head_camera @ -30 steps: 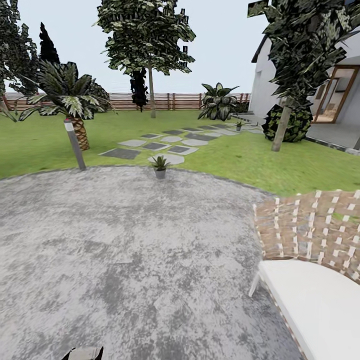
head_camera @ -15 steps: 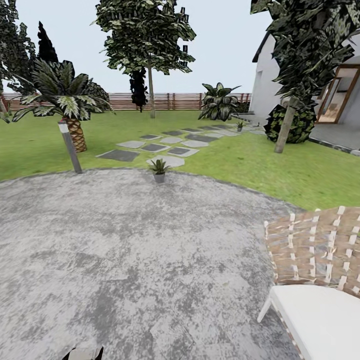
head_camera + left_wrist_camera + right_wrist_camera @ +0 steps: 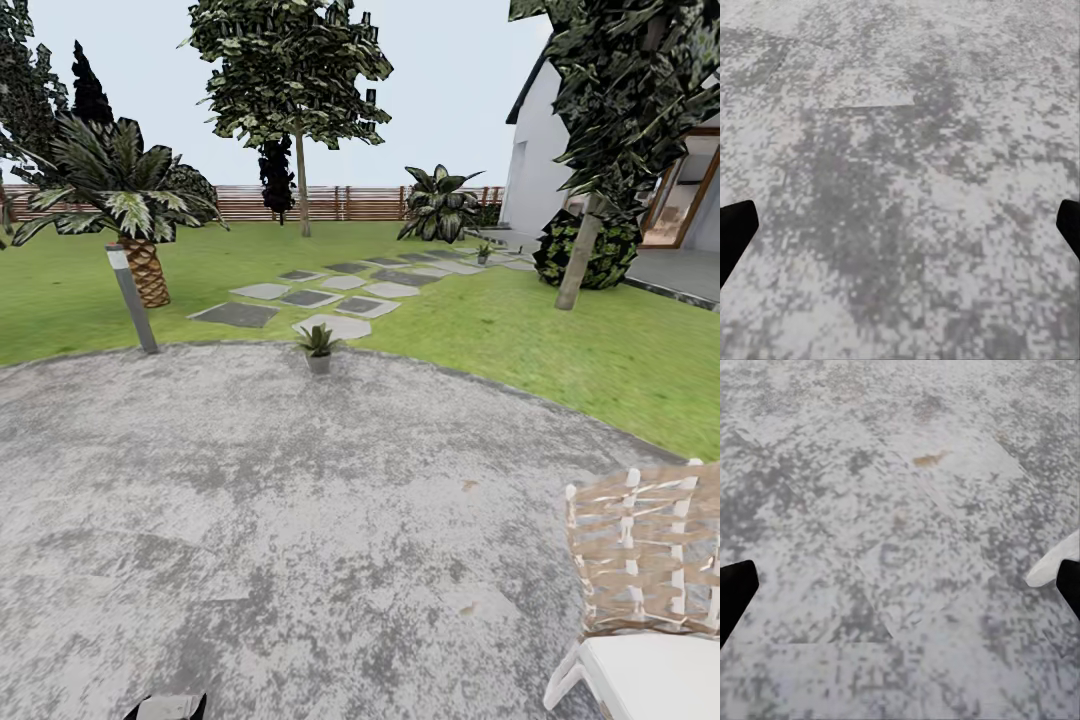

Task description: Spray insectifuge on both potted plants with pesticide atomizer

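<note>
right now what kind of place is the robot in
A home garden, by the look of it: a round grey paved patio edged by green lawn with flat stepping stones, a brown slatted fence at the back, and a small potted plant at the patio's rim.

Round grey patio point(image 3: 250, 520), 1 potted plant point(image 3: 318, 347) at its edge, woven chair point(image 3: 640, 590)

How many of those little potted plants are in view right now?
2. One potted plant sits at the paved patio's far edge; another stands far off beside the stepping stones. More may be hidden.
</note>
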You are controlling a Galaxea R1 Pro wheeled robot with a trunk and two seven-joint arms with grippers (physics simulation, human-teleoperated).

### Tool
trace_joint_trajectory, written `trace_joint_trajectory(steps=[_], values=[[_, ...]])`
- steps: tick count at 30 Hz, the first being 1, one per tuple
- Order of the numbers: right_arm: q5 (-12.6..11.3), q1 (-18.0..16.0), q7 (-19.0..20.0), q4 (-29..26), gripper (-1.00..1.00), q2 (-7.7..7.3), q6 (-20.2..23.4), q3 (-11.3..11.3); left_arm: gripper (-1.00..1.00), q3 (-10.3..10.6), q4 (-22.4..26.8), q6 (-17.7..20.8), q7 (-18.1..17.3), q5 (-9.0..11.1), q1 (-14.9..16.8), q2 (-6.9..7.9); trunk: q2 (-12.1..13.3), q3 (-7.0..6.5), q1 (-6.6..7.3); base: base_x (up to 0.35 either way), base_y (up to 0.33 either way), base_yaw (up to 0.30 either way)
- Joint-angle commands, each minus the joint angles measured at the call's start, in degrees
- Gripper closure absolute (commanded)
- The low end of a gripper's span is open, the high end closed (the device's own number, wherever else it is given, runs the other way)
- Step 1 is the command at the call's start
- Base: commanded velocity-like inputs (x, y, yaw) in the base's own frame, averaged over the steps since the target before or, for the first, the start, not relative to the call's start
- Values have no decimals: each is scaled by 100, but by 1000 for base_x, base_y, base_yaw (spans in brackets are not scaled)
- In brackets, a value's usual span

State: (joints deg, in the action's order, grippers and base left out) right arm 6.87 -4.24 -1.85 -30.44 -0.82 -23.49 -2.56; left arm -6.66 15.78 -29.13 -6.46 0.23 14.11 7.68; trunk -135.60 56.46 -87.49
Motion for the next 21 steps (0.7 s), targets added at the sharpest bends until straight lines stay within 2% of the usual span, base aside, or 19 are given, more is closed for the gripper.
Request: trace_joint_trajectory(steps=[1, 16, 21], values=[[60, -2, -20, 3, -100, 3, -15, -17, -100, -49, -5, -9, -57, 2, 4, -3, -2, 5, -1, 154, 53, 0], [60, -3, -18, 3, -100, 3, -15, -18, -100, -64, -2, -3, -57, 3, 4, -8, -2, 5, -1, 15, 6, 0], [60, -2, -18, 3, -100, 3, -15, -18, -100, -62, -4, -2, -57, 3, 4, -11, -2, 5, -1, 141, 137, 0]])
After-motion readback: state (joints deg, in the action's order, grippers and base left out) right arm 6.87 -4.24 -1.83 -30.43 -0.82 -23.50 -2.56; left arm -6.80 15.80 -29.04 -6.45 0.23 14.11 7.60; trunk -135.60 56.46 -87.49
